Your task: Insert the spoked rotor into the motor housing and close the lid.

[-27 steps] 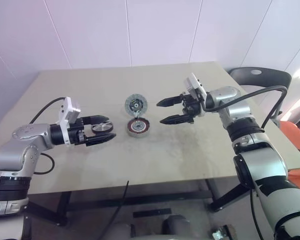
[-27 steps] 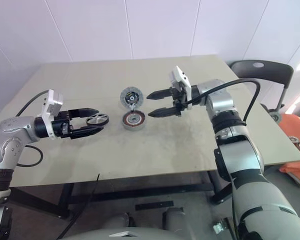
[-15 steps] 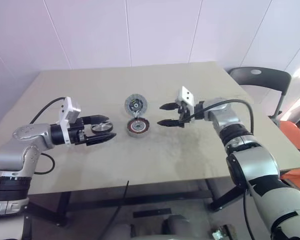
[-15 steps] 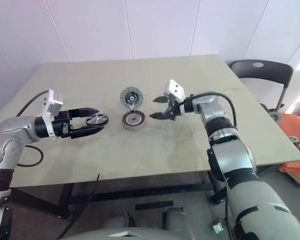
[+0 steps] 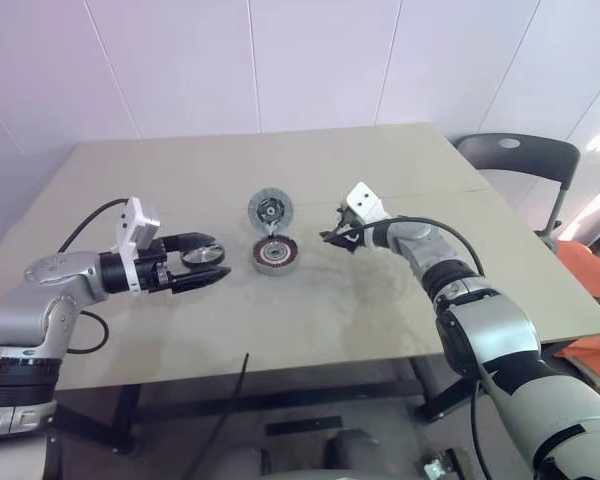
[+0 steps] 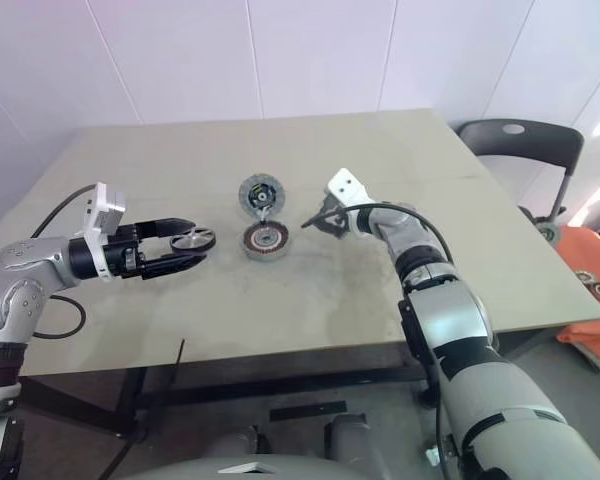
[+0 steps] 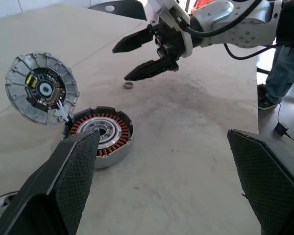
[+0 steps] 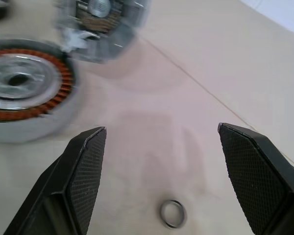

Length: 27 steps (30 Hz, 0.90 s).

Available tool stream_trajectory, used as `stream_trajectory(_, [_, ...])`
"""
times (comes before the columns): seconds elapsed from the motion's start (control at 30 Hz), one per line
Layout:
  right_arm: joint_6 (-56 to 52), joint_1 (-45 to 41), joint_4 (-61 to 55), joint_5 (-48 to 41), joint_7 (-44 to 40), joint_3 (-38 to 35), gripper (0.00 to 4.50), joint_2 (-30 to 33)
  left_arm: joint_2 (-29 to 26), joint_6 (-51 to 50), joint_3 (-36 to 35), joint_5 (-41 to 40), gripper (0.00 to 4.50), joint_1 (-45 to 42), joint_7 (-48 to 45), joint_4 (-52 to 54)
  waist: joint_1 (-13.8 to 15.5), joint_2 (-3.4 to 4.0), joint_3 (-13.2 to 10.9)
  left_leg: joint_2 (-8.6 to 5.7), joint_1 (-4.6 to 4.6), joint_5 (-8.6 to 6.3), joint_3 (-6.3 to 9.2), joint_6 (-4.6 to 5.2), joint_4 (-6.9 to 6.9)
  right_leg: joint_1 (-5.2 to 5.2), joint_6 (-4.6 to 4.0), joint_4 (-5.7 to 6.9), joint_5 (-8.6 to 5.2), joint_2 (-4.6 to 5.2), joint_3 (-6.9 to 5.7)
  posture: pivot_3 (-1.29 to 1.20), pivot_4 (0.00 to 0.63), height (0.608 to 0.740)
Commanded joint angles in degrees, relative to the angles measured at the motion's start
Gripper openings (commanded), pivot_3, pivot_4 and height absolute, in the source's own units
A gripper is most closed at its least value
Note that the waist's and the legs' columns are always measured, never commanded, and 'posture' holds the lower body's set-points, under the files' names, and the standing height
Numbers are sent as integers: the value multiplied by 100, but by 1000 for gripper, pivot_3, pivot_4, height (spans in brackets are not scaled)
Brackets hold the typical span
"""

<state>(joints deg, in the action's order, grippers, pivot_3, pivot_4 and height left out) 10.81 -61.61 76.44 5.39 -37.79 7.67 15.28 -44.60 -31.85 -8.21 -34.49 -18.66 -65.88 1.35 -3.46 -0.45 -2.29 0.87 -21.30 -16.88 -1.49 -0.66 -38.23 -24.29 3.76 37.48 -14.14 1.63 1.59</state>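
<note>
We see the left gripper [image 5: 208,267] grasping the spoked rotor [image 5: 202,258] left of the motor housing [image 5: 276,255]. The lid [image 5: 271,210] leans against the housing's far edge. The right gripper [image 7: 137,58] is released, its 2 fingers spread over a small ring [image 8: 173,213] on the table [image 5: 400,170].

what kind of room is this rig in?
Probably a lab or plain workroom rather than a factory line: a bare beige table on dark metal legs, white panelled walls, and a dark folding chair at the table's right side. Only loose motor parts lie on it.
</note>
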Motion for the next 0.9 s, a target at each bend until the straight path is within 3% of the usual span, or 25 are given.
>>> stream_trajectory(0.03, [-146,56,14,62,545,-185,3814,-64,-4,48,-185,-123,4439,-49,33,244,-29,0,0,0,0,0,0,0,0,1,0,0,0,0,0,0,0,740])
stream_trajectory(0.9, [-793,457,100,-106,1953,-1097,3814,-715,24,45,-285,-219,4439,124,233,384,-83,-1,0,0,4,0,0,0,2,2,1,1,0,-4,4,0,0,740])
